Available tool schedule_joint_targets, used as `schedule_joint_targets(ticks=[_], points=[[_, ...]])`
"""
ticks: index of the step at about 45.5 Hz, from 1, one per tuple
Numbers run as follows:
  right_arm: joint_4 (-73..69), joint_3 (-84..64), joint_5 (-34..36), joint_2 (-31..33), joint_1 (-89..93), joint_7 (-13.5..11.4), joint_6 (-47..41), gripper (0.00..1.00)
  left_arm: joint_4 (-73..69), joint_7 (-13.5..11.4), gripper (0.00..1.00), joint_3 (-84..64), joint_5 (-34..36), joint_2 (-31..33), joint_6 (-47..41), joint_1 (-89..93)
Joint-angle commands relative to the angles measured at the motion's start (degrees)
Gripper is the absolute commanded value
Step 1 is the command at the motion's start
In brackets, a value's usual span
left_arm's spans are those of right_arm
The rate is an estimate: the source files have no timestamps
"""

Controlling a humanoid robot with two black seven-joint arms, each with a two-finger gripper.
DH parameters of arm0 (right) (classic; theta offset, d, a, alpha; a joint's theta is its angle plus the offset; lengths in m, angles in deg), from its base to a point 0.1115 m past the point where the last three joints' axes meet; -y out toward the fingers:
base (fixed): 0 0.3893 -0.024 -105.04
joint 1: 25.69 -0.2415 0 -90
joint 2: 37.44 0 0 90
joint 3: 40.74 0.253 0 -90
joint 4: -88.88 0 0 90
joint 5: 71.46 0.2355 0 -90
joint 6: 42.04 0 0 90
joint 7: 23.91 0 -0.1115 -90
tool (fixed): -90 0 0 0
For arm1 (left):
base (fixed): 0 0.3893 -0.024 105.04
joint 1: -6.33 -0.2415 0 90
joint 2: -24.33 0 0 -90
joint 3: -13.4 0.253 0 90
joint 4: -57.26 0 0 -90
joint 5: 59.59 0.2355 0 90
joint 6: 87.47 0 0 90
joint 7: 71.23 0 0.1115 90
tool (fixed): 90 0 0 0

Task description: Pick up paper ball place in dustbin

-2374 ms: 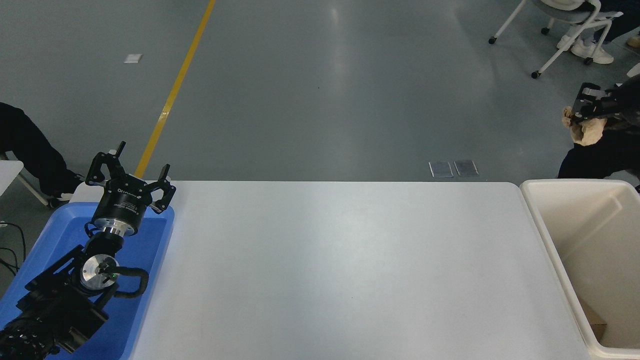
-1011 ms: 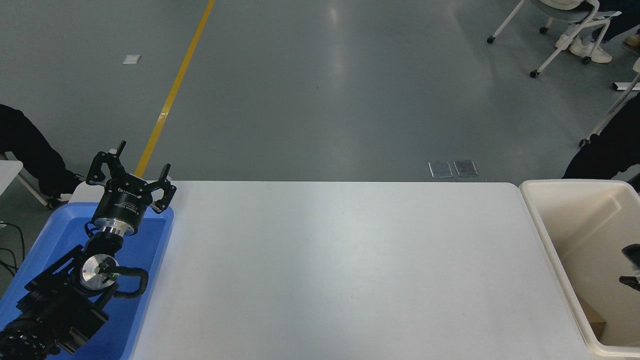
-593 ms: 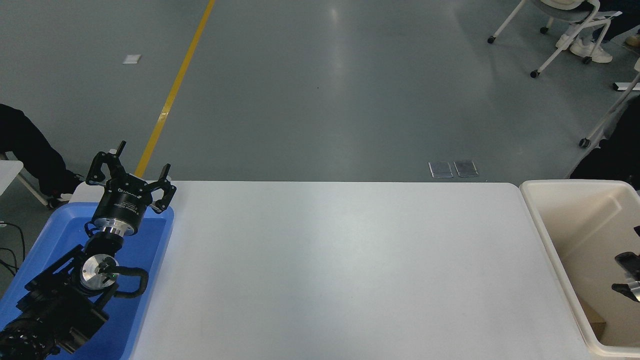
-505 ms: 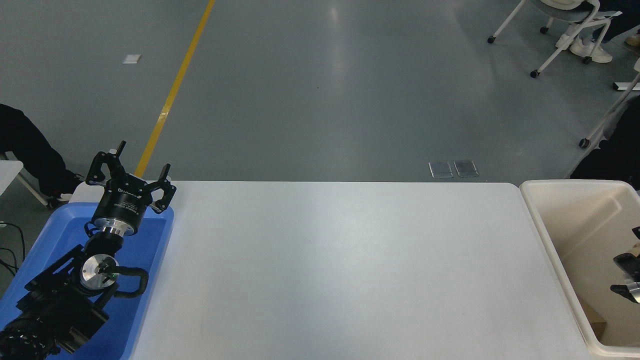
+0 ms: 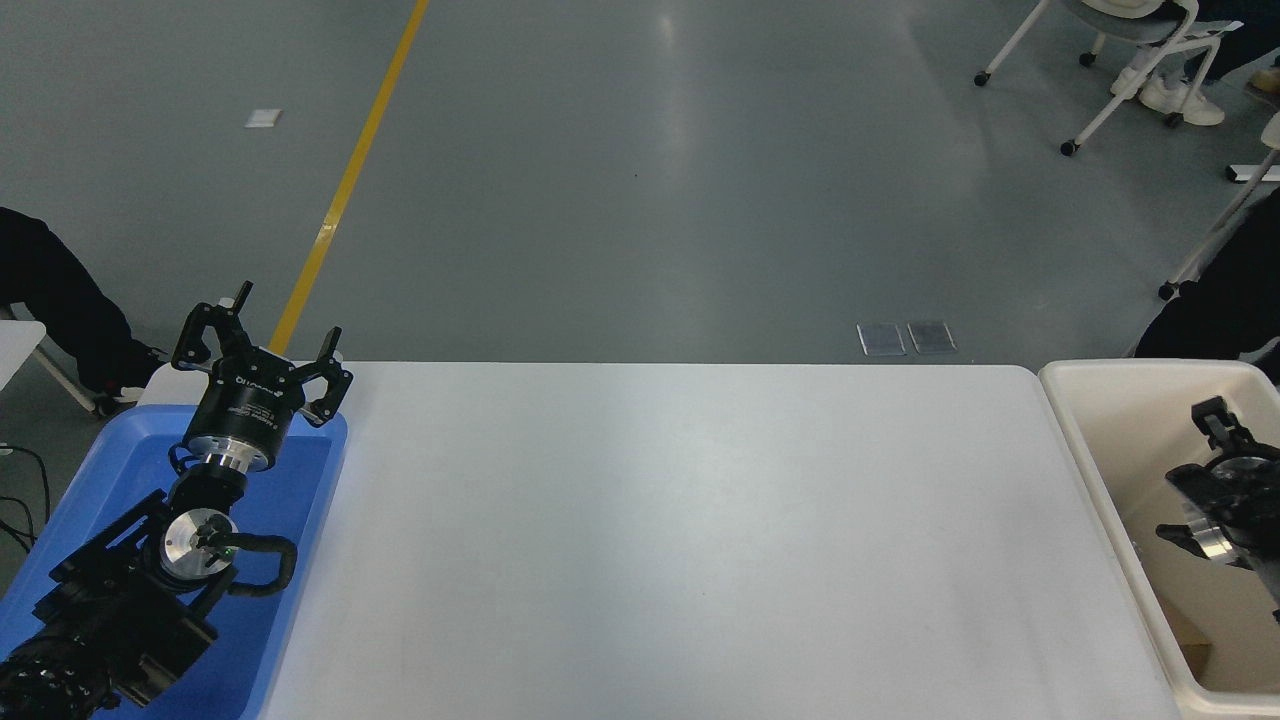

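The dustbin (image 5: pixel 1075 420) is a cream-white bin at the table's right end. My right gripper (image 5: pixel 1187 470) comes in from the right edge and hangs over the bin's inside. Its fingers are spread apart with nothing between them. The paper ball is not in view. My left gripper (image 5: pixel 262 338) is parked open and empty over the blue tray (image 5: pixel 310 490) at the lower left.
A flat tan scrap (image 5: pixel 1190 650) lies on the bin's floor. The white table (image 5: pixel 680 540) spans the middle. A person in dark clothes (image 5: pixel 1225 310) stands behind the bin, another (image 5: pixel 55 300) at the far left. A wheeled chair (image 5: pixel 1130 50) is at the top right.
My right gripper, holding the paper ball high at the right edge 2.4 s ago, has come down empty and moved farther over the bin. The left arm has not moved.
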Motion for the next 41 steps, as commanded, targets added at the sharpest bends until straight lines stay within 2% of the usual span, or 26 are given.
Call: schedule_joint_targets(ticks=[1, 12, 21, 27, 33, 41], points=[[-4.5, 6.4, -0.1, -0.9, -8.5, 0.1, 0.0, 1.00, -0.1, 0.0, 0.99, 0.0, 0.0, 0.0, -0.1, 0.0], [-5.3, 15.9, -1.0, -2.1, -12.9, 0.6, 0.2, 1.00, 0.0, 0.0, 0.99, 0.1, 0.1, 0.0, 0.0, 0.0], [-6.3, 15.8, -1.2, -1.8, -14.4, 2.1, -0.2, 1.00, 0.0, 0.0, 0.99, 0.0, 0.1, 0.0, 0.0, 0.0], [-9.6, 10.5, -1.3, -1.0, -18.0, 2.1, -0.5, 1.00, 0.0, 0.0, 0.99, 0.1, 0.1, 0.0, -0.1, 0.0], [-18.7, 1.4, -1.4, 2.9, -25.4, 2.1, -1.7, 1.00, -0.1, 0.0, 0.99, 0.1, 0.1, 0.0, -0.1, 0.0], [-27.8, -7.6, -1.4, 5.3, -35.7, 1.8, -11.1, 1.00, 0.0, 0.0, 0.99, 0.1, 0.1, 0.0, -0.1, 0.0]])
